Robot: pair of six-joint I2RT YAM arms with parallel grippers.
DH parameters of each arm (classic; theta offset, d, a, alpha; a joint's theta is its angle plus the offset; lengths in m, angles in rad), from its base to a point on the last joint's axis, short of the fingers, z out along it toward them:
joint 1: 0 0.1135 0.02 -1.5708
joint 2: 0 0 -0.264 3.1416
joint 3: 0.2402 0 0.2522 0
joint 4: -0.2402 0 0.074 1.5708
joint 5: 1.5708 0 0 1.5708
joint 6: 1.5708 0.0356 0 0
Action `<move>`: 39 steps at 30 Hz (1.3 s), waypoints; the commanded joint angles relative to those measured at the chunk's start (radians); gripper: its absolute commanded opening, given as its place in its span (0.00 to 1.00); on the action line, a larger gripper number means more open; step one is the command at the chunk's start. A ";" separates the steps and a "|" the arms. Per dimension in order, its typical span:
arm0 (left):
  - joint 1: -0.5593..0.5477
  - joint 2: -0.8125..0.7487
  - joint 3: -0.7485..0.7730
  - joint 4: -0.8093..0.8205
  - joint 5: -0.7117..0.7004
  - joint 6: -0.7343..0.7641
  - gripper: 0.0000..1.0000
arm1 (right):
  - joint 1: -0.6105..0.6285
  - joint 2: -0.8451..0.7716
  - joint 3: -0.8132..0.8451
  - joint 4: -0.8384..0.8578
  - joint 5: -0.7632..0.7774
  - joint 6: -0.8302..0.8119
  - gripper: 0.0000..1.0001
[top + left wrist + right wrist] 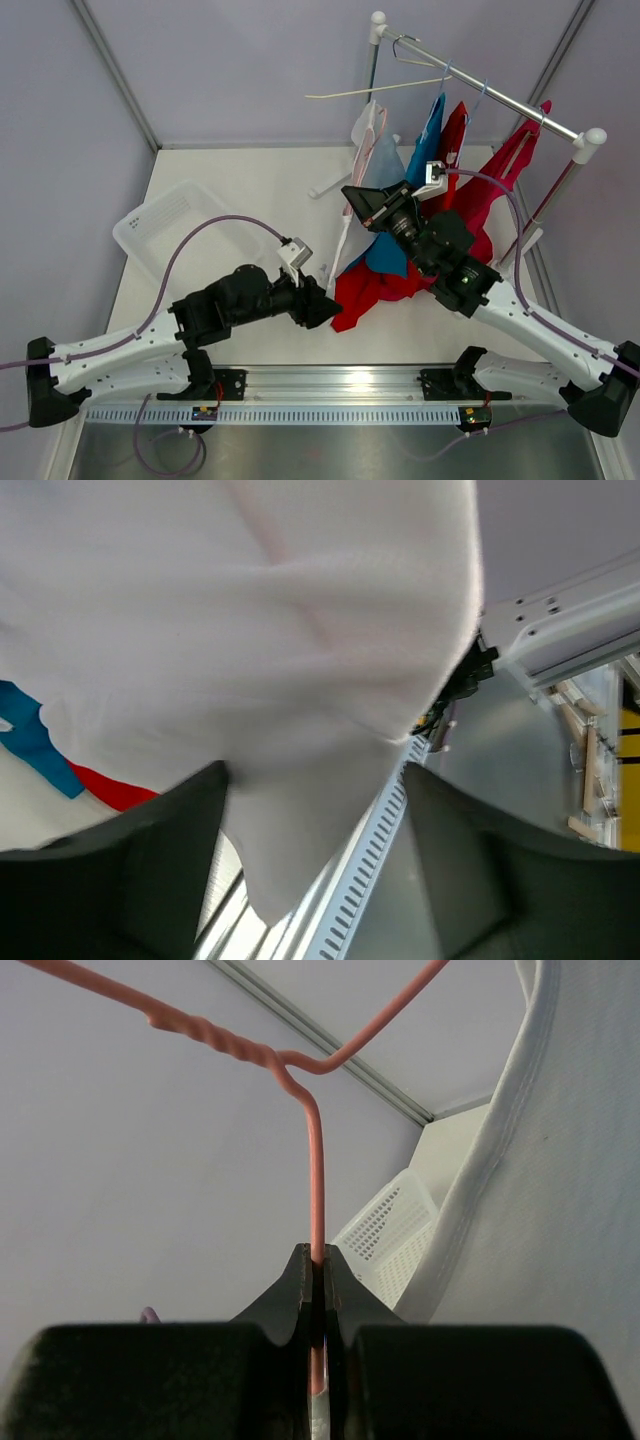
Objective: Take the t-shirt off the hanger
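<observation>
A white t-shirt (368, 140) with pale pink trim hangs left of the rack and trails down toward my left gripper (325, 308). In the left wrist view its white cloth (300, 660) drapes between the fingers of the left gripper (312, 772). Those jaws stand apart, with a gap between the cloth and the right finger. The right gripper (358, 200) is shut on the thin pink wire of the hanger (313, 1160), just below its twisted neck. In the right wrist view the gripper (318, 1258) has the shirt's hemmed edge (520, 1130) to its right.
Red shirts (480, 200) and a blue shirt (425, 150) hang from the metal rail (490, 95) at the back right. Red cloth (370, 290) lies heaped on the table. A white mesh basket (165, 225) sits at the left. The arms' mounting rail (330, 380) runs along the front.
</observation>
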 commanded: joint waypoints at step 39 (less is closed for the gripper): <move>-0.317 0.109 0.062 0.483 -1.088 0.434 0.03 | -0.087 -0.309 0.095 0.043 -0.746 0.129 0.00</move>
